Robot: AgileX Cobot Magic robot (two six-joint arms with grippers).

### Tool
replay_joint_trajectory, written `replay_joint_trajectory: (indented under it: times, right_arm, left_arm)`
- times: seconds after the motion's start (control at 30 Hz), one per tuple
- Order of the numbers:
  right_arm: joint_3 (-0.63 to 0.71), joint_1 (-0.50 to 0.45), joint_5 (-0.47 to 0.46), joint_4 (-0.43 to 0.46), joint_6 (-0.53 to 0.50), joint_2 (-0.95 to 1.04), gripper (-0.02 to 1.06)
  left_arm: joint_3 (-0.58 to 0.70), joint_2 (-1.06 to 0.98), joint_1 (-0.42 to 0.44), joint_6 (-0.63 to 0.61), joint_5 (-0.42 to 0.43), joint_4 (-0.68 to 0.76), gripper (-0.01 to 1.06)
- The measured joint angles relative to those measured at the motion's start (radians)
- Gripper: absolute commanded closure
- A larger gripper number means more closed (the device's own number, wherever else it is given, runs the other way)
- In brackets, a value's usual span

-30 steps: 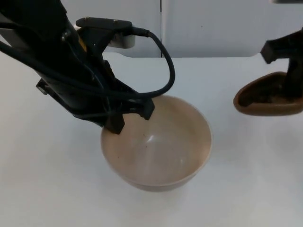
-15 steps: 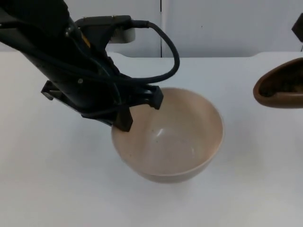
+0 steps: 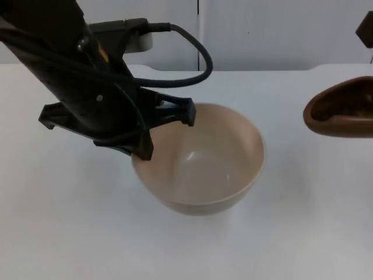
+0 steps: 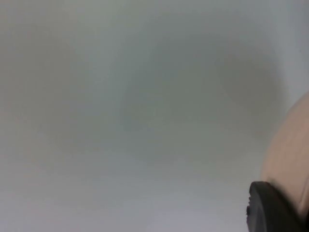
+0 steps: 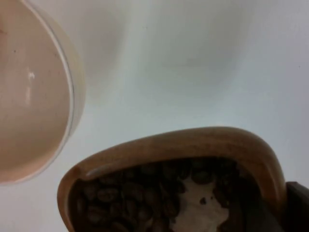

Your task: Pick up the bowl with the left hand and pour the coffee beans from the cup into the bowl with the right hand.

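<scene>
My left gripper (image 3: 166,133) is shut on the near-left rim of a wide beige bowl (image 3: 210,163) and holds it above the white table. Apart from a few dark specks, the bowl's inside is bare. In the left wrist view its outer wall (image 4: 289,154) rises beside a black fingertip (image 4: 270,210). At the far right a brown wooden cup (image 3: 341,111) hangs in the air, apart from the bowl. Coffee beans (image 5: 145,193) fill the cup (image 5: 183,145), with a black finger (image 5: 297,205) of my right gripper at its side. The cup's mouth faces up.
The white table top (image 3: 70,233) spreads under both objects and ends at the grey partition wall (image 3: 262,29) behind. The left arm (image 3: 70,76) reaches over the table's left half.
Over the last second the bowl went a little right, then drifted slightly back left in the left gripper. The cup rose toward the right edge, then edged a little left.
</scene>
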Motion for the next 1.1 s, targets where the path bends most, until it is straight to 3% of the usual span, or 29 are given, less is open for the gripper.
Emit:
replay_joint_trajectory:
  times: [0.2, 0.33, 0.53, 0.87, 1.1]
  right_arm:
    - [-0.015, 0.054, -0.017, -0.025, 0.024, 0.000, 1.05]
    - [-0.081, 0.130, -0.024, -0.131, 0.113, 0.002, 1.05]
    - [-0.169, 0.206, 0.004, -0.213, 0.173, 0.056, 1.05]
    - [-0.282, 0.372, 0.062, -0.462, 0.275, 0.183, 1.05]
    - [-0.306, 0.433, 0.063, -0.600, 0.298, 0.197, 1.05]
  left_arm:
    - [0.000, 0.000, -0.030, -0.123, 0.004, 0.111, 1.05]
    - [0.000, 0.000, -0.078, -0.197, 0.008, 0.193, 1.05]
    - [0.000, 0.000, -0.094, -0.215, 0.012, 0.208, 1.05]
    - [0.000, 0.000, -0.094, -0.220, 0.018, 0.215, 1.05]
    - [0.000, 0.000, -0.094, -0.222, 0.018, 0.215, 1.05]
